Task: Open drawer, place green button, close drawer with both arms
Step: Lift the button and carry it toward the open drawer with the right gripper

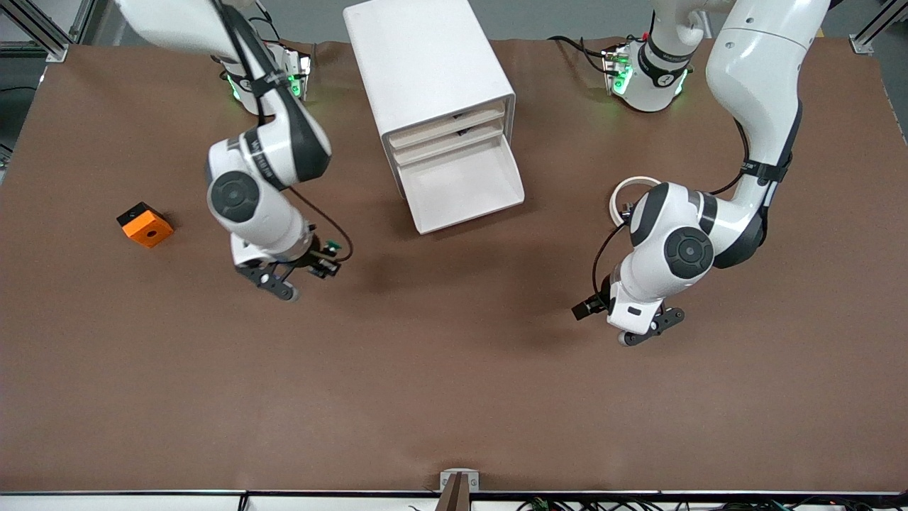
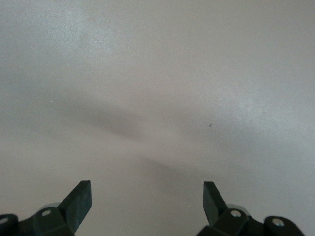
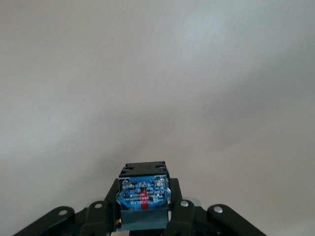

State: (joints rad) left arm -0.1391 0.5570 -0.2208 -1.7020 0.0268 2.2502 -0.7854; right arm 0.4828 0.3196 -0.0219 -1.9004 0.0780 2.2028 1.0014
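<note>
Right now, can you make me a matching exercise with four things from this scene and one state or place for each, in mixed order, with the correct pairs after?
Column one:
1. left tool
2. right tool
3. drawer
4. orange block

Column two:
A. pulled out of the white cabinet, nothing in it
B. shut on the button, over bare table
C. lies on the table toward the right arm's end
D. open and holding nothing, over bare table

Pairs: 1-D, 2-B, 3-A, 4-C
</note>
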